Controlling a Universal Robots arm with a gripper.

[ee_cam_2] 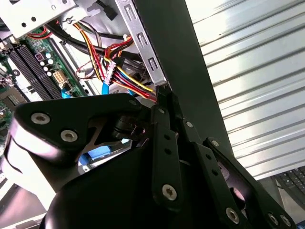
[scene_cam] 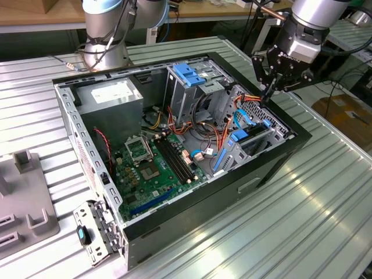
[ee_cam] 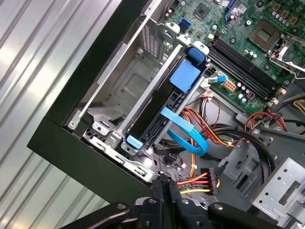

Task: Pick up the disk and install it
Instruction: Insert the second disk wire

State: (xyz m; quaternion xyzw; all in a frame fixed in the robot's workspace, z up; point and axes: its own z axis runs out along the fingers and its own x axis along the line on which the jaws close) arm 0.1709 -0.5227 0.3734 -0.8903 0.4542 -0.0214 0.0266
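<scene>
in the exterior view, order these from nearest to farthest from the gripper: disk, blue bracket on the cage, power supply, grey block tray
1. disk, just below the gripper, by the case's front wall
2. blue bracket, atop the cage, mid-case
3. power supply, far corner
4. grey block tray, outside the case, at the view's left

Loose wires (ee_cam: 200, 179) and a blue cable (ee_cam: 186, 131) crowd the space beside the disk (ee_cam: 164, 102). The computer case (scene_cam: 279, 160) wall hems in its other side. Above the motherboard (scene_cam: 154, 160) the case lies open.
</scene>
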